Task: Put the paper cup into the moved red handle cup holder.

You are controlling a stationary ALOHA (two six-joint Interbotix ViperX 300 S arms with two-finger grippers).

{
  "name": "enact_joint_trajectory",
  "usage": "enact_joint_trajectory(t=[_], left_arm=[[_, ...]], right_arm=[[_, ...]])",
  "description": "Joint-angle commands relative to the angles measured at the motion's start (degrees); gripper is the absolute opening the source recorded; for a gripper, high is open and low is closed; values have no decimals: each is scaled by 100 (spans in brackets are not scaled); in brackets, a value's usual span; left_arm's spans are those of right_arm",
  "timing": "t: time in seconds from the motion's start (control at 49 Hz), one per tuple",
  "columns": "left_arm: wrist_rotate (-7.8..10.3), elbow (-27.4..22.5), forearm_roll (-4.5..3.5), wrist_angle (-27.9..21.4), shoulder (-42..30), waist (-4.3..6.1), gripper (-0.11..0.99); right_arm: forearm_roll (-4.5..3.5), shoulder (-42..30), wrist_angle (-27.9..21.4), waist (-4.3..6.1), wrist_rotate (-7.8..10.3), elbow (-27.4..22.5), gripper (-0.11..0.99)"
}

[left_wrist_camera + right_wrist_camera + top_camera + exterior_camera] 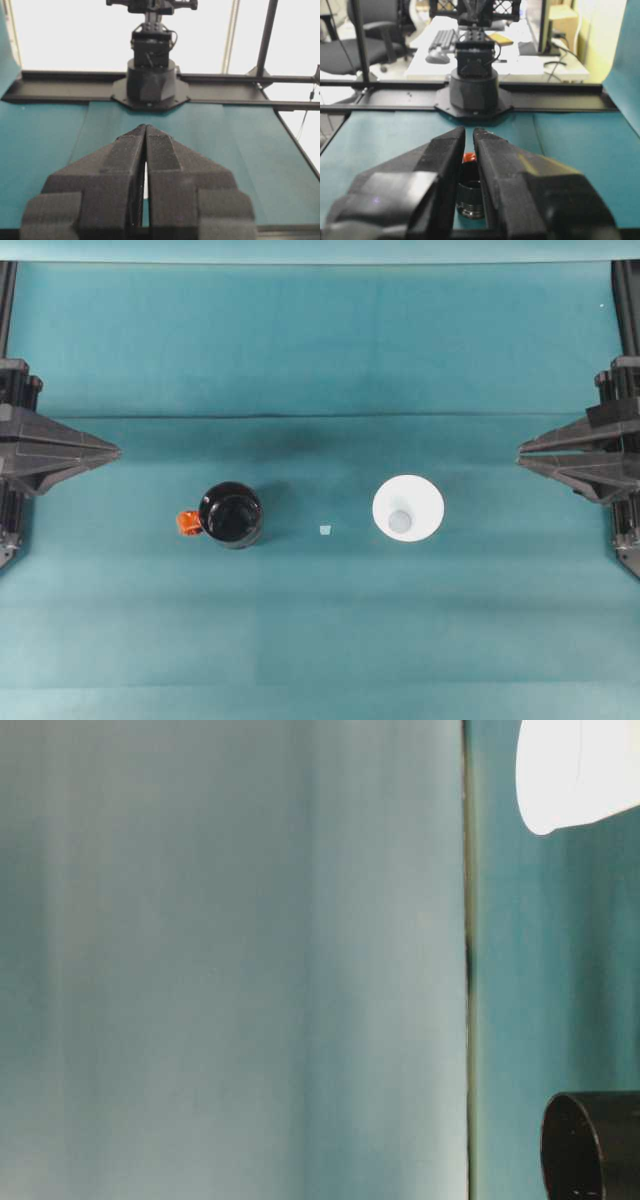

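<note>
The white paper cup (408, 508) stands upright right of the table's middle, its wide rim facing up; the table-level view shows its side (575, 770). The black red handle cup holder (231, 514) stands left of middle, its small red handle (187, 524) pointing left; its open rim shows low in the table-level view (595, 1145). My left gripper (115, 452) rests shut at the left edge, well away from the holder, fingers pressed together (145, 129). My right gripper (521, 455) rests slightly open at the right edge, nothing held (469, 131). Through its narrow slit I see the holder (470, 197).
A tiny pale scrap (325, 530) lies on the teal cloth (320, 640) between holder and cup. Each wrist view looks across at the opposite arm's black base (150, 85) (474, 90). A fold runs across the cloth behind the objects.
</note>
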State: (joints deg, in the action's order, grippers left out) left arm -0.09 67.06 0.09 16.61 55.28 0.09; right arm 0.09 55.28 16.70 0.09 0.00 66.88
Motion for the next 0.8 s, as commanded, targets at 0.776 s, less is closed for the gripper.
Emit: enact_joint_trajectory(t=[0.776], left_arm=[[-1134, -1380, 70, -4122, -1731, 369, 2]], right_arm=[[396, -1187, -1072, -141, 1195, -501, -11]])
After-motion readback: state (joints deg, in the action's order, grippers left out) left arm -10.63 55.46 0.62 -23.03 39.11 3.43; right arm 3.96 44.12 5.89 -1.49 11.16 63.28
